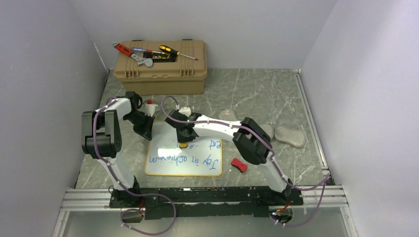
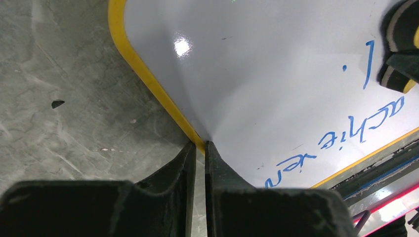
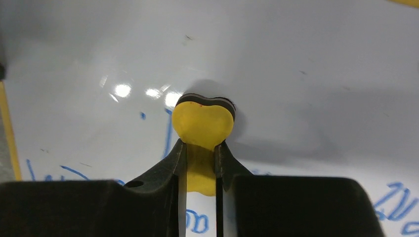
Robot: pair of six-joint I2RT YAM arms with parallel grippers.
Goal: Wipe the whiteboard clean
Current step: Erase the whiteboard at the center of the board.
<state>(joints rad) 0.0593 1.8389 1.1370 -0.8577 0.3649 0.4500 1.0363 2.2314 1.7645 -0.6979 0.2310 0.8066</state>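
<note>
The whiteboard (image 1: 163, 144) lies flat on the table, yellow-framed, with blue handwriting across its near half. My left gripper (image 1: 146, 132) is at the board's left edge. In the left wrist view its fingertips (image 2: 200, 144) are shut on the yellow frame (image 2: 148, 79), one finger on the table side and one on the white surface (image 2: 257, 74). My right gripper (image 1: 184, 139) is over the middle of the board. It is shut on a yellow eraser (image 3: 203, 121), whose dark pad rests on the glossy whiteboard surface (image 3: 296, 59) beside a blue stroke.
A tan toolbox (image 1: 160, 69) with screwdrivers and a wrench on its lid stands at the back left. A red object (image 1: 239, 165) lies just right of the board. Grey flat pieces (image 1: 290, 136) lie further right. A small white mount sits on the left gripper.
</note>
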